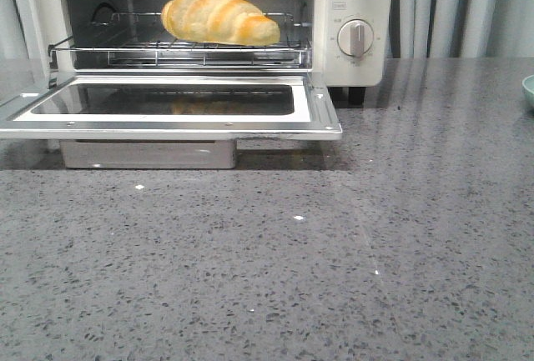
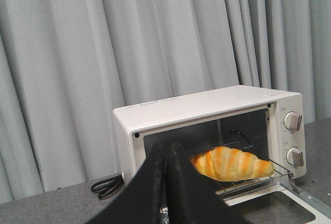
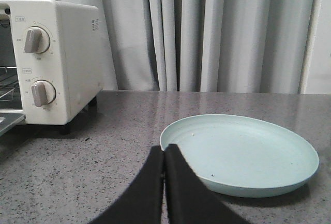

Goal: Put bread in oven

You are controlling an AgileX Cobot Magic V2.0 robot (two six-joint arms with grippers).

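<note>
The golden-brown bread lies on the wire rack inside the cream-white oven, whose glass door hangs open and flat toward me. The bread also shows in the left wrist view, inside the oven. My left gripper is shut and empty, back from the oven's open front. My right gripper is shut and empty, low over the counter beside the plate. Neither gripper shows in the front view.
A pale green empty plate lies on the grey speckled counter to the right of the oven; its edge shows in the front view. A black power cord lies behind the oven's left side. Grey curtains hang behind.
</note>
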